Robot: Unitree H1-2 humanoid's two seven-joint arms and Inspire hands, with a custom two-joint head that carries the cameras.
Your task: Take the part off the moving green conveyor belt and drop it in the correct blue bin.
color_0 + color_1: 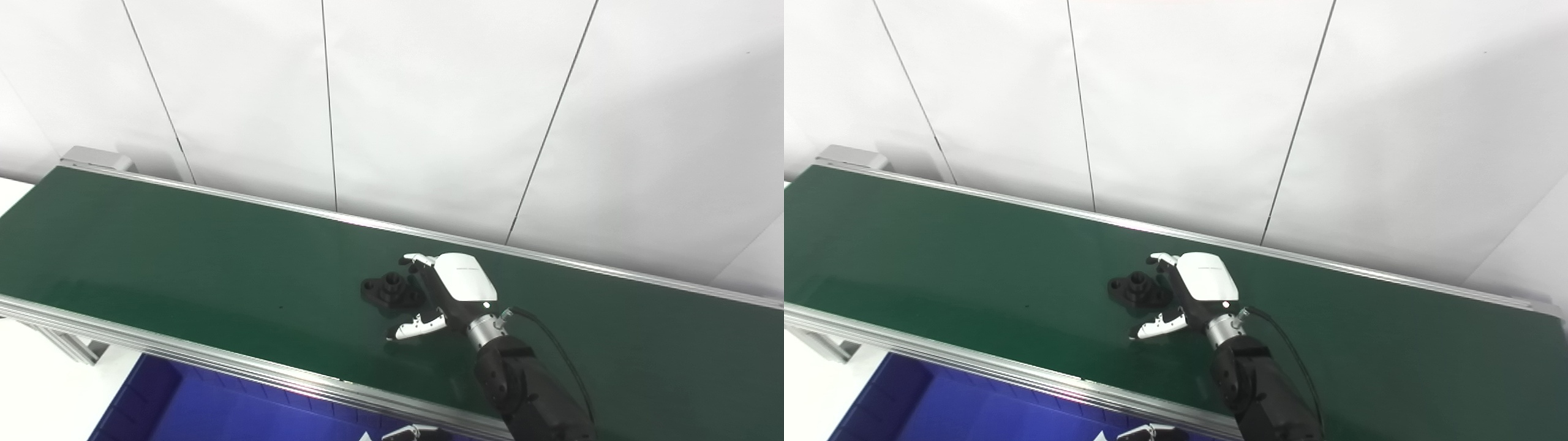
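The belt (184,245) is lying bare across its left half, rails running along both edges. Near and below it, the bin (184,404) is showing nothing inside. Mid-belt, the part (389,290) is sitting between the right hand's (450,294) spread fingers (418,260), not gripped. The left hand (407,433) is barely peeking in; its grip can't be told.

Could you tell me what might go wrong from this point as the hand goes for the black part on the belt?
1. The right hand is open beside the black part, not closed on it; on a moving conveyor belt the part may slip out of the grasp.
2. The part is low and irregular, so the fingers may nudge it instead of gripping.
3. Only a corner of the blue bin shows below the belt, so the drop could miss.
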